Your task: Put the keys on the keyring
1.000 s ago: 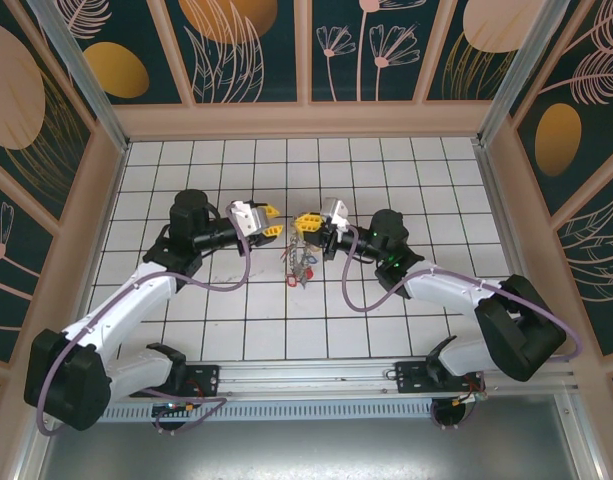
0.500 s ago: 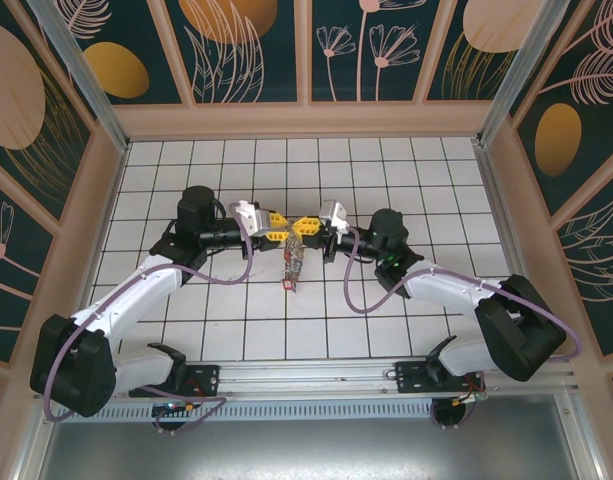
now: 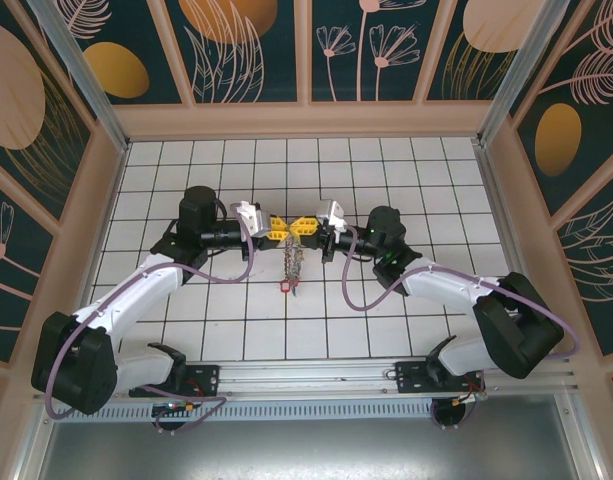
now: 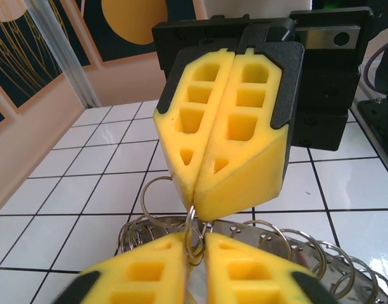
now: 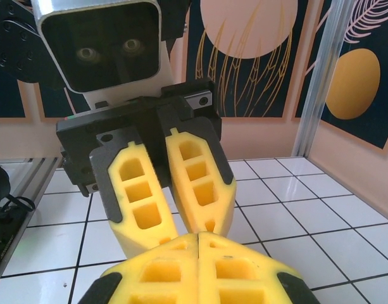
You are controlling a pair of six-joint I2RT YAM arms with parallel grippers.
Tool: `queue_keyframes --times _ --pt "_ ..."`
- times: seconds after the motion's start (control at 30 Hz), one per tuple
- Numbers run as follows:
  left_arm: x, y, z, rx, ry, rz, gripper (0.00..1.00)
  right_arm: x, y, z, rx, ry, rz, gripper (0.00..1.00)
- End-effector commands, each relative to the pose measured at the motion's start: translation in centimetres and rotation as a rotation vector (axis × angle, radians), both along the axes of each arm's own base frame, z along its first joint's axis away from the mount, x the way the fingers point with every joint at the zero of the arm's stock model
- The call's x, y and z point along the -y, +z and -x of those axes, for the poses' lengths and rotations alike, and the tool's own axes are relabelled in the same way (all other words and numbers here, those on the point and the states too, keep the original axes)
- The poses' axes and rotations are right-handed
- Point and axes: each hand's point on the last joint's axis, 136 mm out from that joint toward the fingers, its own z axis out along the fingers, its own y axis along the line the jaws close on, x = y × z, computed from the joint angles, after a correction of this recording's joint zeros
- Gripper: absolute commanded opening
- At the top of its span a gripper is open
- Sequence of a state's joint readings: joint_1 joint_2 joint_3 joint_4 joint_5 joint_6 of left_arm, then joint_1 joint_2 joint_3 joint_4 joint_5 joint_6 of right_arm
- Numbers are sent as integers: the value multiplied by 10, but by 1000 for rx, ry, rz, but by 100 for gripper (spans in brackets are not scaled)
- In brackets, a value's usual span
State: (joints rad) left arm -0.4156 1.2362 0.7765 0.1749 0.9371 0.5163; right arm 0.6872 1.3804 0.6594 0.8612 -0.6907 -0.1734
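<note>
So both arms are meeting nose to nose over the middle of the white tiled tabletop (image 3: 406, 180). In the overhead view the left end effector (image 3: 283, 229) and the right end effector (image 3: 299, 227) sit tip to tip. The keys (image 3: 293, 262) trail from that meeting point toward the near edge as one tight bunch, with a red tag (image 3: 286, 287) at the far end of it. Can't honestly tell from up there whether the bunch is dangling or lying on the tiles.

The left wrist camera is way more useful. The right one's yellow fingers (image 4: 244, 133) are pressed flat together, and a thin wire ring (image 4: 194, 235) comes straight out of the seam at their tip, so it's pinched in there. The left one's own fingers (image 4: 140, 275) are at the bottom of the shot with just a sliver of a slit between them, and the same ring drops into that slit. So they're closing on it. Below that there's a row of wire loops (image 4: 276, 244) strung along a flat grey metal piece (image 4: 244, 229), well above the tiles.

From the right wrist camera, its own fingers (image 5: 244, 272) are fully together, and the left one's fingers (image 5: 200, 183) touch them tip to tip.
</note>
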Motion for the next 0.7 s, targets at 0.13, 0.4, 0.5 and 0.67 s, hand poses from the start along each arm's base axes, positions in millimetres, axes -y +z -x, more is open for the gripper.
queue_keyframes --times 0.13,0.4,0.5,0.67 --pt "-2 8 -3 31 22 -3 0 -5 19 4 103 35 11 0" --pt "-19 -1 -15 90 140 -155 0 7 -33 2 136 18 383 23" --pt "-24 -8 -20 113 176 -212 0 11 -31 -3 143 -5 428 25" --pt "-22 -17 -19 163 183 -297 0 5 -24 -7 131 4 454 32"
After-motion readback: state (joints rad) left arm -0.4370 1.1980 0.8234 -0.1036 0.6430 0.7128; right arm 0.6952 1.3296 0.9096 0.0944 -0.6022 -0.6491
